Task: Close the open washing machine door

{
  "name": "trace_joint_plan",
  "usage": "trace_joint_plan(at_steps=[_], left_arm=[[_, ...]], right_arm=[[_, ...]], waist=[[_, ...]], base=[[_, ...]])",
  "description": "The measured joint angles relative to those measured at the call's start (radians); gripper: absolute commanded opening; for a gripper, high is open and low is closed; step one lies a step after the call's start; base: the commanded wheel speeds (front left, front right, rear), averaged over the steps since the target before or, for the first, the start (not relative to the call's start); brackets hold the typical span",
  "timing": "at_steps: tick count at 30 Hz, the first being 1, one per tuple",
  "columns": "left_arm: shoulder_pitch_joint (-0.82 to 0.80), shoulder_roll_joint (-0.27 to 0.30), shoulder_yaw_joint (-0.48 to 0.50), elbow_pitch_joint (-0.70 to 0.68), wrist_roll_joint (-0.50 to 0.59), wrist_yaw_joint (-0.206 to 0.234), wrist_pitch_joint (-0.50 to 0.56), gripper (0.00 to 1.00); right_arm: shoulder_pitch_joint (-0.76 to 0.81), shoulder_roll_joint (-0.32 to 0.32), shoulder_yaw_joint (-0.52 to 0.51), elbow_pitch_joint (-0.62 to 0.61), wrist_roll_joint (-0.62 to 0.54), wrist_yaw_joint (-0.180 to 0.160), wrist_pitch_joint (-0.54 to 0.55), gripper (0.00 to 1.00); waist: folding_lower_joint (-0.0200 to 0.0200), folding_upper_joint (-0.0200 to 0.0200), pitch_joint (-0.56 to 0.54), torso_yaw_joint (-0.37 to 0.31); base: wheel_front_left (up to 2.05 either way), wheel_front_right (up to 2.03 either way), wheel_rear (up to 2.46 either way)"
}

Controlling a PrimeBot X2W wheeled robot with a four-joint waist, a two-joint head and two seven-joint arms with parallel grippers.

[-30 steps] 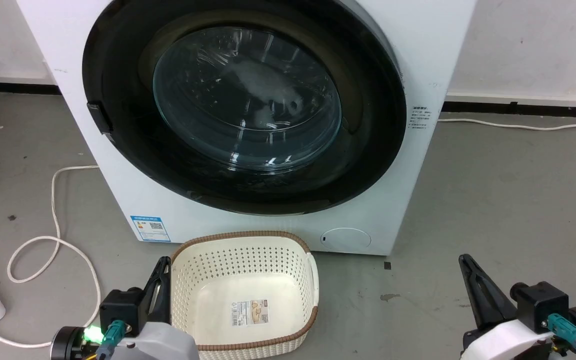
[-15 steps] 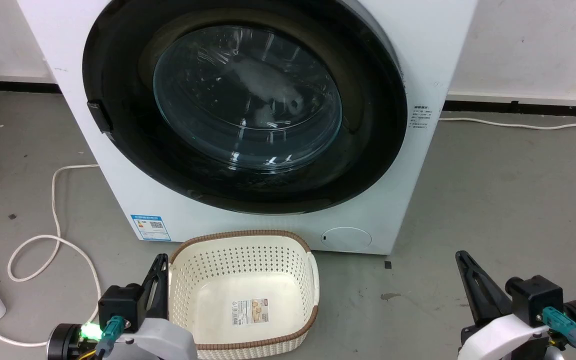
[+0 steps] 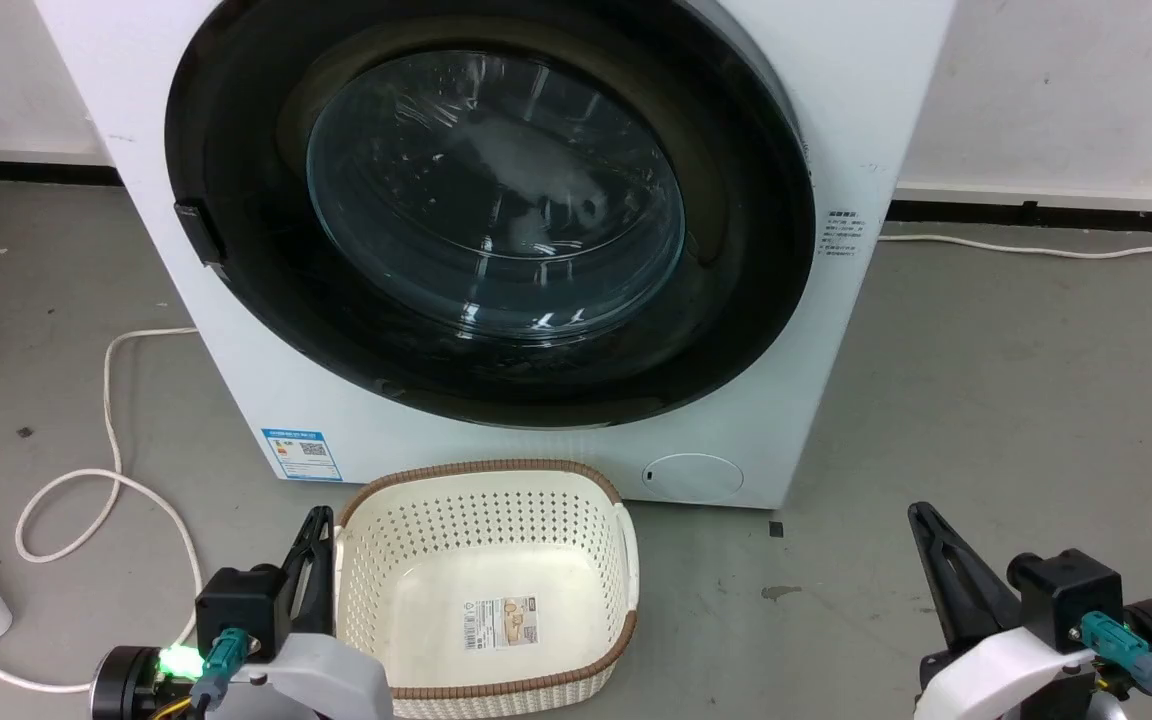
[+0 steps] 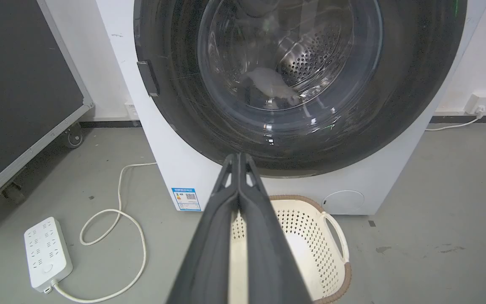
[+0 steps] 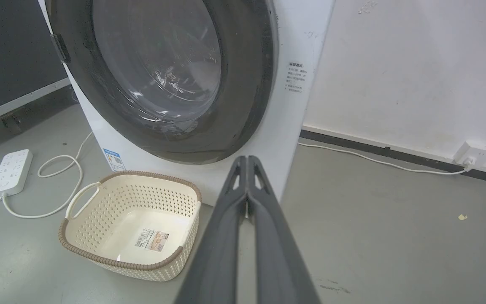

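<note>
Washing machine door [image 3: 491, 200] flush with cabinet [image 3: 536, 460]; left jaws, right jaws pressed together; basket [image 3: 481, 467] beside left

The washing machine door [image 3: 236, 300] is a large round panel with a broad, glossy black rim, nearly as wide as the machine's white front [image 3: 866, 120]. At its centre bulges a clear glass window [image 3: 496, 190], bowl-shaped and catching streaks of reflected light. A small dark block [image 3: 198, 232] sits on the rim's left edge, about halfway up. The door stands upright and lies back against the machine's front, with its outer face towards the camera. From the right wrist view its rim [image 5: 243, 84] looks flush with the front. Whether it is latched cannot be told.
</note>
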Motion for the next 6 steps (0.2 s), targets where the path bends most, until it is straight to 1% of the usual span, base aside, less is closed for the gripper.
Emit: trace_joint_plan(at_steps=[6], left_arm=[[0.0,0.0,0.0,0.0,0.0,0.0,0.0,0.0]], right_arm=[[0.0,0.0,0.0,0.0,0.0,0.0,0.0,0.0]], waist=[[0.0,0.0,0.0,0.0]], base=[[0.0,0.0,0.0]])
